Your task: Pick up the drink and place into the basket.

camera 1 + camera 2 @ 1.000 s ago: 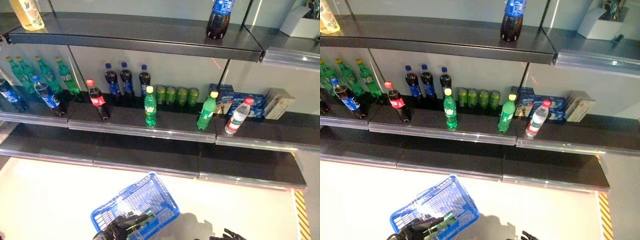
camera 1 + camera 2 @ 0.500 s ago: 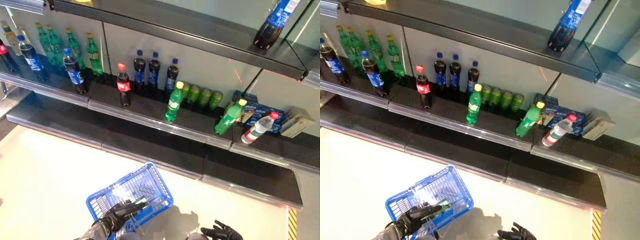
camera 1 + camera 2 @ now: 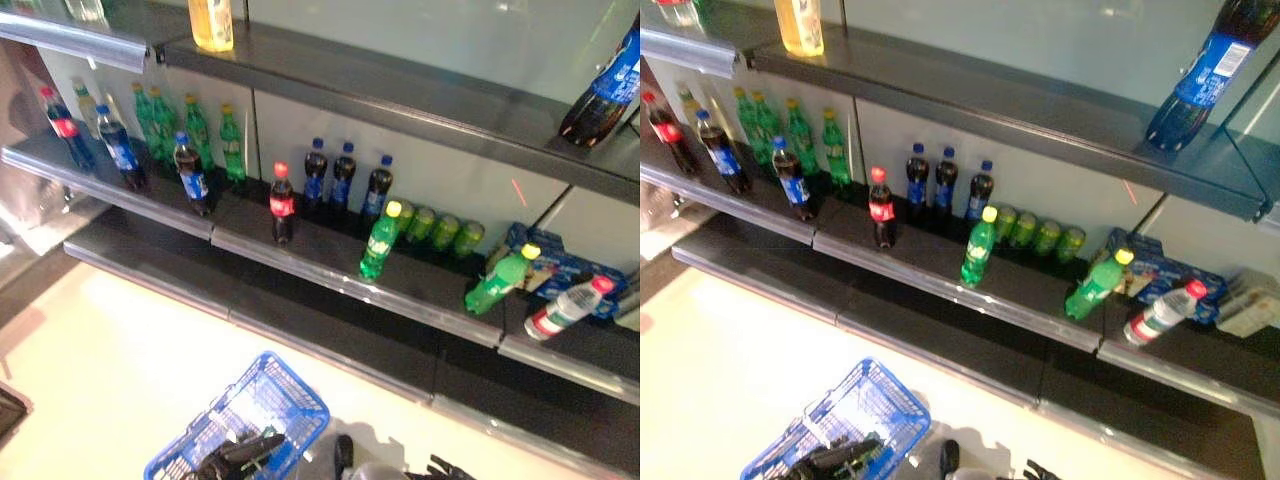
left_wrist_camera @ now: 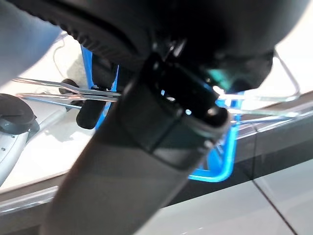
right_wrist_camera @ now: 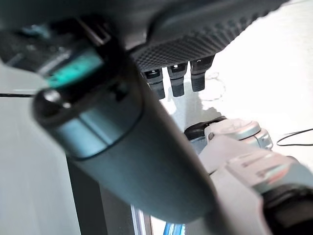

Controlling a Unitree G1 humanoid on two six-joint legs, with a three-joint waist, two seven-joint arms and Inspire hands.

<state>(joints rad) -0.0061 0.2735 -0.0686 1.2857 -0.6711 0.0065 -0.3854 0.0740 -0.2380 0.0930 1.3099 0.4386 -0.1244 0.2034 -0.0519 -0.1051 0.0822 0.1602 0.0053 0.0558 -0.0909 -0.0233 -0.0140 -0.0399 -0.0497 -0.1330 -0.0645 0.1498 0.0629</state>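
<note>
A blue wire basket [image 3: 285, 400] hangs low in front of the shelves, and my left hand [image 3: 238, 456] is curled round its wire handle [image 4: 44, 88]. The basket's inside is mostly in view, with only its lower part hidden behind the hand. Drinks stand on the middle shelf: a red-capped cola bottle [image 3: 282, 205], an upright green bottle with a yellow cap [image 3: 379, 240], a leaning green bottle [image 3: 497, 284] and a tilted water bottle [image 3: 563, 311]. My right hand [image 3: 441, 468] shows at the lower edge, its fingers [image 5: 171, 81] relaxed and holding nothing, well below the shelf.
Dark blue-labelled bottles [image 3: 343, 178] and green cans [image 3: 440, 232] stand at the shelf's back. More green and cola bottles [image 3: 190, 140] fill the left part. The top shelf [image 3: 400, 85] carries a yellow drink [image 3: 212, 22] and a leaning cola bottle [image 3: 603, 88]. A lower dark shelf [image 3: 330, 340] juts out.
The camera has swung to the left and tilted, so the shelves sit further right in the picture. The bottles stand as before. My left hand keeps hold of the basket.
</note>
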